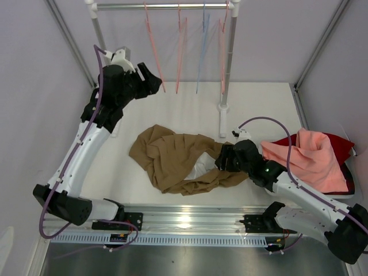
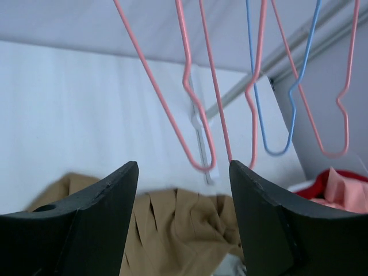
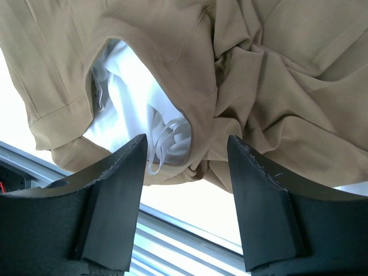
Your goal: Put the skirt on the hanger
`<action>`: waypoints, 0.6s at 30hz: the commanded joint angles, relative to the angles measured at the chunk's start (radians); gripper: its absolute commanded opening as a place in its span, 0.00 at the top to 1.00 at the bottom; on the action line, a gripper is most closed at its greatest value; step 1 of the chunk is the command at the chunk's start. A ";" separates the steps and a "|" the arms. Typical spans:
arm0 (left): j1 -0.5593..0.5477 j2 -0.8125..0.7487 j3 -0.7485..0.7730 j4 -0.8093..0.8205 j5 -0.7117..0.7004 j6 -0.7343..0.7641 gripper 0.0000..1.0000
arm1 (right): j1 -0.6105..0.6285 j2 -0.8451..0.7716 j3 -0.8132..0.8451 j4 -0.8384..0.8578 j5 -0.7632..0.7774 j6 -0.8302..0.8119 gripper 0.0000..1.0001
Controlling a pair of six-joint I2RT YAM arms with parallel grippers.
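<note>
Plan: drop right fingers (image 3: 109,201), wide and empty, onto skirt (image 1: 172,158) lying crumpled mid-surface (image 1: 259,115); pinch tan edge, not white lining (image 3: 129,109). Close left fingers (image 2: 103,218), also wide and empty, on lower wire of nearest hanger (image 2: 157,86) up on rail (image 1: 161,6)

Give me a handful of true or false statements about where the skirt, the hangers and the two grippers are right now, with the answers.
1. The skirt hangs on a hanger. False: it lies crumpled on the table.
2. The light blue hanger hangs on the rail among the pink hangers. True.
3. The right gripper is shut on the skirt. False: its jaws stand open just above the cloth.
4. The left gripper is open and empty, up by the pink hangers. True.
5. The skirt's pale lining is fully hidden. False: it shows through an opening in the tan cloth.
</note>
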 commanded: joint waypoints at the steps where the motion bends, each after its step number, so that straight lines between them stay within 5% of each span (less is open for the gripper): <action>1: 0.003 0.053 0.124 -0.020 -0.139 0.031 0.29 | 0.007 -0.030 0.057 -0.030 0.051 -0.007 0.36; 12: 0.006 0.299 0.460 -0.083 -0.335 0.074 0.28 | 0.005 -0.040 0.084 -0.047 0.054 -0.011 0.36; 18: 0.019 0.548 0.818 -0.150 -0.383 0.154 0.28 | 0.007 -0.050 0.098 -0.064 0.053 -0.021 0.36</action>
